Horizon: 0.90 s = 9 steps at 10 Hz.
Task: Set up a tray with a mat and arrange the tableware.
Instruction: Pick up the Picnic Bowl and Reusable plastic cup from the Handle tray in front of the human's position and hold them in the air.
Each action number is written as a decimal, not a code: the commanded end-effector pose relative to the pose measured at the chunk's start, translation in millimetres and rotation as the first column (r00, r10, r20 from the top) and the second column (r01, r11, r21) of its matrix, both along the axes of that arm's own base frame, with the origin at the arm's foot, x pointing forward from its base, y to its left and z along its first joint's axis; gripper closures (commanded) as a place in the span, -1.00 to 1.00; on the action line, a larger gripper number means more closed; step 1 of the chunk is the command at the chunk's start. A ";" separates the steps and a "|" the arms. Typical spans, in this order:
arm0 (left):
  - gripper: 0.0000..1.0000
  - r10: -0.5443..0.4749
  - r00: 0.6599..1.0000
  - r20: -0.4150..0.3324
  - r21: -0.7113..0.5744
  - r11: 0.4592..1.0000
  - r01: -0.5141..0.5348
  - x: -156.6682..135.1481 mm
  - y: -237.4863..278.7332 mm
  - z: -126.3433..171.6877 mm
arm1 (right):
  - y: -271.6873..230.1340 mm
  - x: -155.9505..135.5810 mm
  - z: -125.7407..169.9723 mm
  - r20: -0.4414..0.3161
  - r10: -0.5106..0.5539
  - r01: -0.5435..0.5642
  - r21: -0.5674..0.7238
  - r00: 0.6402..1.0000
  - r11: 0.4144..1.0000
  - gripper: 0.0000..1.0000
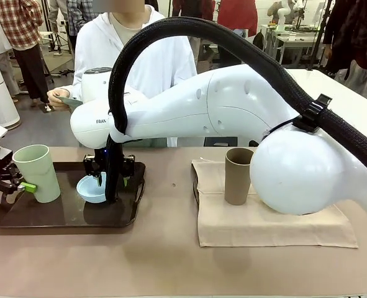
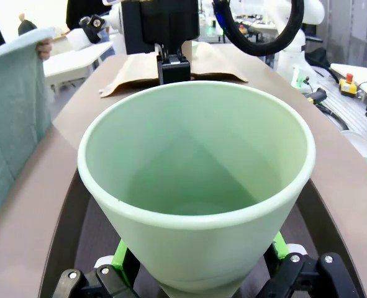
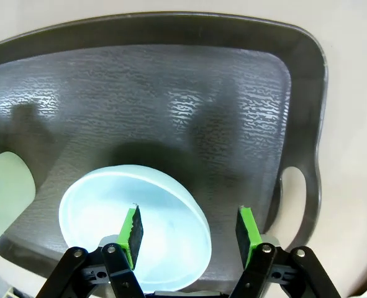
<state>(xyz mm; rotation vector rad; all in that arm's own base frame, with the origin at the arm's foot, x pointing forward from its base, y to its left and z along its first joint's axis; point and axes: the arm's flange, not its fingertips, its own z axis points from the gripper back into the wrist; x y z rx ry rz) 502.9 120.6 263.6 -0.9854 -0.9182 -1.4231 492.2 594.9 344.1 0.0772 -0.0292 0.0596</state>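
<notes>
My right gripper [image 3: 189,225] gapes astride the blue bowl [image 3: 102,205] rim, where I'd pinch this likely slick, brittle thing, while the left gripper [image 2: 202,251] clasps the green cup [image 2: 195,155] low

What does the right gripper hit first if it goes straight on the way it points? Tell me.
The right gripper points down, open, astride the rim of the blue bowl. One finger would likely meet the bowl's inside first, the other the tray beside it; depth is unclear.
</notes>
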 end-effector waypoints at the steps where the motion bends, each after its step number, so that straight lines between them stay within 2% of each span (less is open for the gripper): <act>1: 0.05 -0.003 0.999 0.032 -0.038 0.999 0.004 4.9 0.4 -2.8 | 8.7 5.7 0.3 0.043 0.010 -0.010 -0.002 0.999 1.000 0.60; 2: 0.05 -0.004 0.999 0.037 -0.041 0.999 0.005 4.5 0.3 -2.5 | 9.1 5.2 0.5 0.045 0.011 -0.010 -0.003 0.999 1.000 0.60; 3: 1.00 -0.006 0.999 0.039 -0.041 0.999 0.007 4.5 1.0 -2.0 | 9.9 5.2 0.9 0.047 0.009 -0.009 -0.002 0.999 1.000 1.00; 4: 0.17 -0.003 0.999 0.037 -0.041 0.999 0.005 3.7 0.9 -2.2 | 10.5 4.8 1.3 0.047 0.005 -0.005 -0.001 0.999 1.000 0.73; 5: 1.00 -0.002 0.999 0.034 -0.038 0.999 0.003 3.9 0.9 -1.9 | 11.1 5.1 2.1 0.049 0.002 -0.002 -0.004 0.999 1.000 1.00; 7: 1.00 0.003 0.999 0.034 -0.041 0.999 -0.001 4.0 1.1 -0.3 | 12.0 4.6 3.3 0.049 0.001 -0.001 -0.009 0.999 1.000 1.00; 8: 0.39 0.005 0.999 0.032 -0.038 0.999 -0.003 3.9 1.1 -0.2 | 11.4 4.5 3.7 0.049 -0.002 0.003 -0.011 0.999 1.000 1.00; 9: 0.39 0.006 1.000 0.031 -0.037 0.999 -0.005 3.8 1.5 0.7 | 10.5 5.0 3.9 0.051 -0.010 0.010 -0.014 0.999 1.000 1.00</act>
